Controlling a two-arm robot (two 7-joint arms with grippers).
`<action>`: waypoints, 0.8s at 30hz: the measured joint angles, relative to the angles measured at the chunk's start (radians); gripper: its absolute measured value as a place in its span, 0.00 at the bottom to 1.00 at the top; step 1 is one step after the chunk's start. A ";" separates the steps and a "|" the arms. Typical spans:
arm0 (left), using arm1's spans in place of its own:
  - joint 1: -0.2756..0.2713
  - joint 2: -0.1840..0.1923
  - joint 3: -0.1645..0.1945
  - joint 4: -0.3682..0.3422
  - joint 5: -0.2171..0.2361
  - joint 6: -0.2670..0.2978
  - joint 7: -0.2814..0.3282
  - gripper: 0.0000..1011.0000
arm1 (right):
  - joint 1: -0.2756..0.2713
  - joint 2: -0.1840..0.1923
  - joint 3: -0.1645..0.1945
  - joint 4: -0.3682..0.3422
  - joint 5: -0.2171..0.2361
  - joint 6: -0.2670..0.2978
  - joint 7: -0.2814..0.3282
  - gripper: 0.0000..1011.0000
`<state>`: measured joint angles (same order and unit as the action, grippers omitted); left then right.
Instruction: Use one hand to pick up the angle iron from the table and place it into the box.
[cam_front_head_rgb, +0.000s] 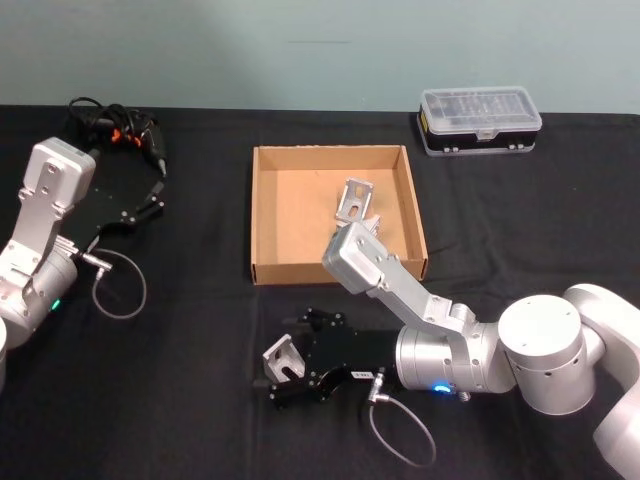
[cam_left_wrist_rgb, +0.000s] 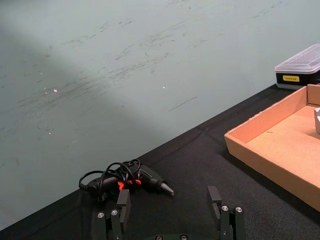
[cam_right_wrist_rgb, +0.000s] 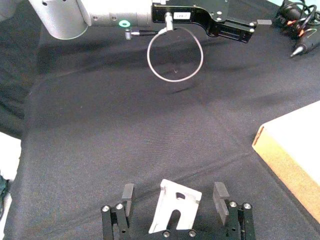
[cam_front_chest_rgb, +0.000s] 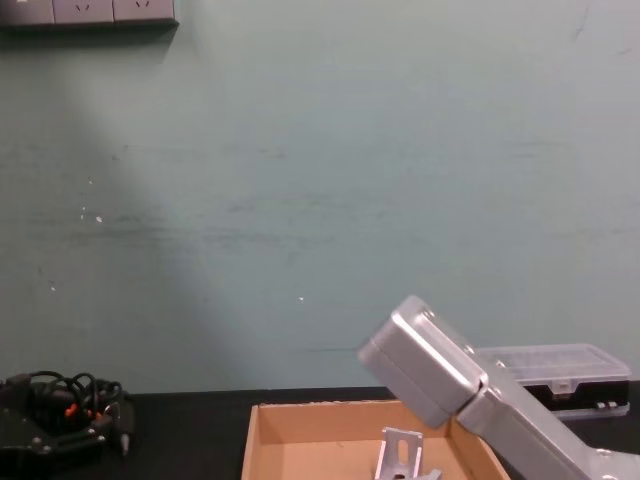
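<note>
- Angle iron, a small silver L-shaped metal bracket with a slotted face, is seen on the flat black matte tabletop, near the front wall of the wide shallow tan cardboard box but outside it.
- In the right wrist view the angle iron is set between the two black fingers; its slotted face is tilted upright, with the long axis running out from the palm.
- The right black gripper on its silver-grey arm is held spread around the bracket; gaps are seen on both sides.
- Another silver bracket is found standing inside the box.
- The left black gripper is parked at the table's left, fingers apart, near a black corded power drill.
- A black clear-lidded plastic organiser case is placed beyond the box's right corner.
</note>
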<state>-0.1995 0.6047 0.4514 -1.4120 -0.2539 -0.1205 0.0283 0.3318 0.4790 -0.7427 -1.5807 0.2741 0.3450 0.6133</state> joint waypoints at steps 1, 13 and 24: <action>0.000 0.000 0.000 0.000 0.000 0.000 0.000 0.99 | 0.001 -0.002 -0.001 0.003 0.000 0.002 0.001 0.99; 0.000 0.000 0.000 0.000 0.000 0.000 0.000 0.99 | 0.008 -0.011 -0.003 0.018 0.003 0.010 0.004 0.80; 0.000 0.000 0.000 0.000 0.000 0.000 0.000 0.99 | 0.013 -0.017 -0.003 0.027 0.008 0.012 0.005 0.47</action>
<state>-0.1995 0.6047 0.4514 -1.4120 -0.2539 -0.1205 0.0283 0.3451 0.4624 -0.7458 -1.5536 0.2819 0.3568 0.6184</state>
